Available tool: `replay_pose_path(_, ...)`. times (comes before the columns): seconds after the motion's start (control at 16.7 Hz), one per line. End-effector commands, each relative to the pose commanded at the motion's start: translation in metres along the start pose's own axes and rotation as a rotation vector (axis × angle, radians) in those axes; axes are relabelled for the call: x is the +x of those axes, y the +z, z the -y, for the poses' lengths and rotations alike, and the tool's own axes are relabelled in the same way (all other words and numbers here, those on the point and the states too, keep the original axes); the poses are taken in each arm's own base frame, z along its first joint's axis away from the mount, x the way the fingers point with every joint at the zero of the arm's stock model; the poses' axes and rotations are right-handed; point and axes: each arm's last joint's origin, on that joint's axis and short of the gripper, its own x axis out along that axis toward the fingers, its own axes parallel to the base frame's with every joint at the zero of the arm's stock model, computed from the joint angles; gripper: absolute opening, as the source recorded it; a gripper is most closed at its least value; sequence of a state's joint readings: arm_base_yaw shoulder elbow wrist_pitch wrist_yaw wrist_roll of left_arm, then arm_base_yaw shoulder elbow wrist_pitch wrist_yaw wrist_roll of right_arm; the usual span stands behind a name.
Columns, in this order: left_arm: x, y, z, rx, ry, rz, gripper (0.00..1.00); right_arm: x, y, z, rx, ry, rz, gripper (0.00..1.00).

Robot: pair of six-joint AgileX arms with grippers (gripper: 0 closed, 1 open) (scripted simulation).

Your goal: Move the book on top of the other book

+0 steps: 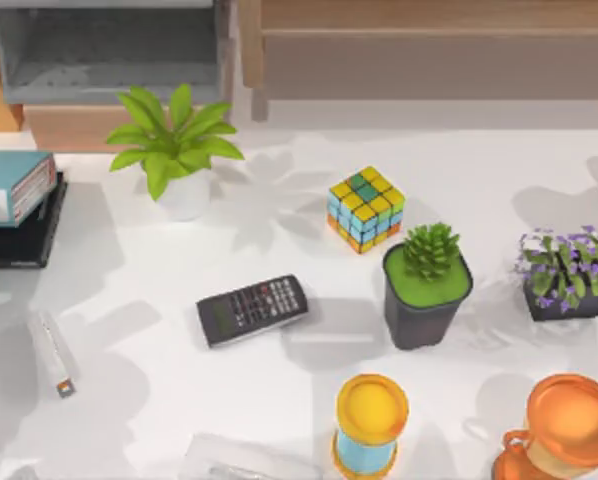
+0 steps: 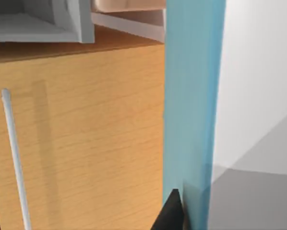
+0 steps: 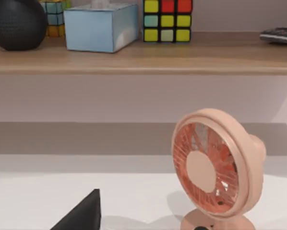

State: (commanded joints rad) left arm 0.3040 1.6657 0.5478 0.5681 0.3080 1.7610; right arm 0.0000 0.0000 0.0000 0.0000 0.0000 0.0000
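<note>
The book [image 1: 14, 185] was seen resting on the other book [image 1: 24, 238] at the bench's [image 1: 279, 380] far left, as the task required. Whether either arm's fingers were spread could not be told.

White table [image 1: 279, 400] w/ soft plant shadows. Upper left: wood cabinet [image 2: 86, 143] w/ pale bar handle [image 2: 14, 158], grey shelf unit [image 1: 109, 50]. Upper right: wooden shelf [image 3: 143, 60] vs pale wall.

A calculator [image 1: 252, 309] lies mid-table, near a colour cube [image 1: 365, 209], a dark-potted succulent [image 1: 428, 283] and a white-potted leafy plant [image 1: 174, 148]. A pink fan [image 3: 215, 170] stands under a shelf.
</note>
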Motion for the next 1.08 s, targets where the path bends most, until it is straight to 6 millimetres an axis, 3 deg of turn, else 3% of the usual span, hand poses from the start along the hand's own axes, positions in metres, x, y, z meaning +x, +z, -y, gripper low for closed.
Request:
replay_pose_path(0.42,0.0047,-0.0015,0.0001,-0.003,-0.003,-0.004,0.0,0.0,0.0,0.0,0.0,0.0,0.0,1.0)
replay_pose_path(1.08,0.0047,-0.0015,0.0001,-0.003,-0.003,-0.004,0.83,0.0,0.0,0.0,0.0,0.0,0.0,1.0)
